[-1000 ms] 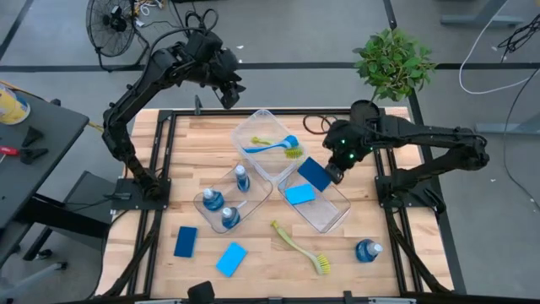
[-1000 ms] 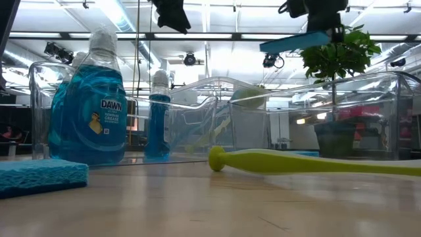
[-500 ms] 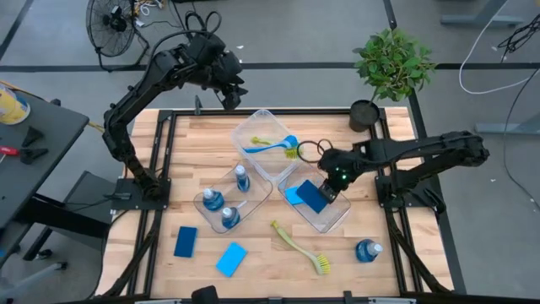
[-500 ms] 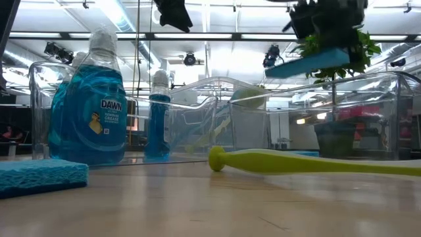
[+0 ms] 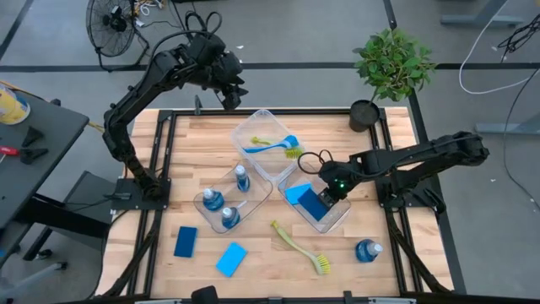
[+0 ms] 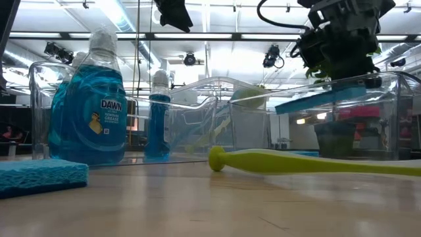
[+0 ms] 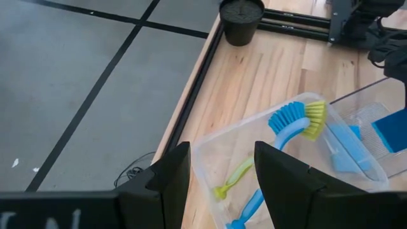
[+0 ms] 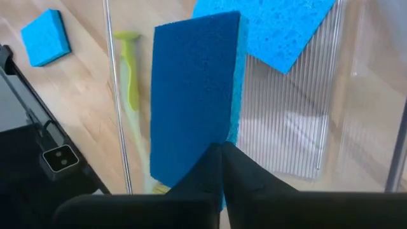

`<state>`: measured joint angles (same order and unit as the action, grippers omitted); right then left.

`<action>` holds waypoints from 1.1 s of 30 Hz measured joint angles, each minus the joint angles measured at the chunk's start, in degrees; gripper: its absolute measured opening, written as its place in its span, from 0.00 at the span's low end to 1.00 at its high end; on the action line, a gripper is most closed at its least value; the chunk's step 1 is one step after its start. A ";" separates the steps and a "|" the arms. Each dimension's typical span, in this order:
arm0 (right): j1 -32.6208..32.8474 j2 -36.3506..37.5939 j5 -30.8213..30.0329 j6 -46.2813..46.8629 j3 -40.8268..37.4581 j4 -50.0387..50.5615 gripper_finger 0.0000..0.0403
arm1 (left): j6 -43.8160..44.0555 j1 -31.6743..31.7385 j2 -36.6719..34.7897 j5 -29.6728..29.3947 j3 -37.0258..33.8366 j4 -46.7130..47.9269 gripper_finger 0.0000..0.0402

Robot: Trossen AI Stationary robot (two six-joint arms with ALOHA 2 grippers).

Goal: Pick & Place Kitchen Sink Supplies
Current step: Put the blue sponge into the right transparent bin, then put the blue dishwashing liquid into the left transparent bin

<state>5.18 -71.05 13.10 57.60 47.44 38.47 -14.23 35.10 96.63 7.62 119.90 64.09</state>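
Our right gripper (image 5: 325, 199) is pinching a dark-blue sponge (image 8: 191, 108) inside a clear bin (image 5: 337, 221). Only our wrist camera is showing the clenched fingertips. Our left gripper (image 7: 216, 168) is hanging released above the brush bin (image 7: 210, 149).

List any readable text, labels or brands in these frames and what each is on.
"DAWN": label of the near dish soap bottle, low view.
Smaller print under it on that label: too blurred to read with confidence.
Other soap bottles in the high view: labels too small to read.
White letter fragments at the left wrist view's bottom edge: cut off, unreadable.
No other text is visible.
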 joint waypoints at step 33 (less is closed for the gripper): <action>2.85 0.00 5.96 -4.71 9.47 -4.55 0.56 | 9.12 -19.18 -9.54 1.12 -0.03 0.42 0.45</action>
<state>8.03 -71.05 19.06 52.89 56.91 33.92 -5.10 15.92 87.09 8.73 119.86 64.51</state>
